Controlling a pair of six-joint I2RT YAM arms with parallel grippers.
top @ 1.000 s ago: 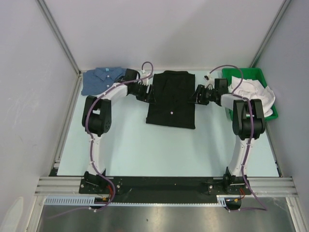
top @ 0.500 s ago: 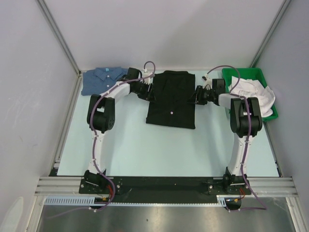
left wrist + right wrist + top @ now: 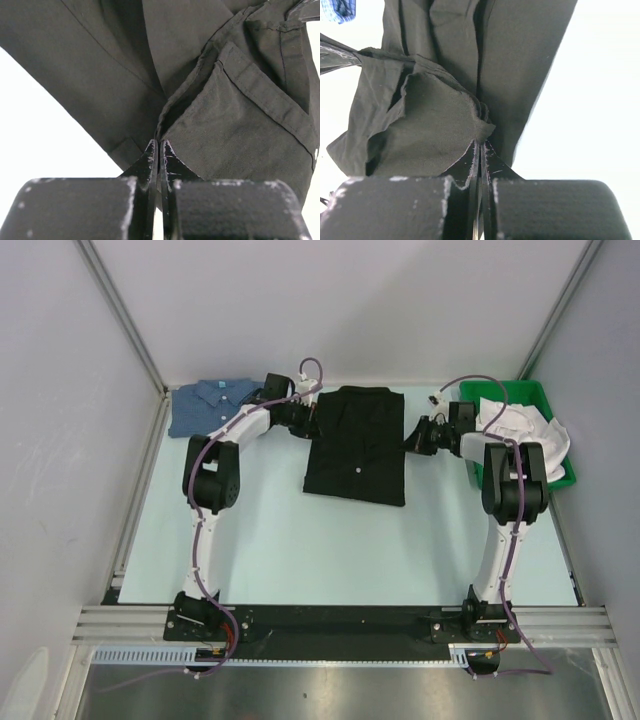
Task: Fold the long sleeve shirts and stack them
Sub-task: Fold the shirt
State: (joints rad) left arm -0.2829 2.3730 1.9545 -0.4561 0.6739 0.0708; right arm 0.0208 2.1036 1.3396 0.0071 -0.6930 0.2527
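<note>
While mid-table, black shirt [image 3: 356,445] in right claw [image 3: 480,144].

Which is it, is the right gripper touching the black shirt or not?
Touching. The right wrist view shows the right gripper closed, its tips pinching a bunched fold of the black shirt.

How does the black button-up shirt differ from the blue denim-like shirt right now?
The black button-up shirt is the larger folded block, mid-table; the blue denim-like shirt is smaller, in the far left corner. The left gripper and right gripper pinch the black one's side edges; no gripper holds the blue one. Both lie folded, collars toward the far wall.
</note>
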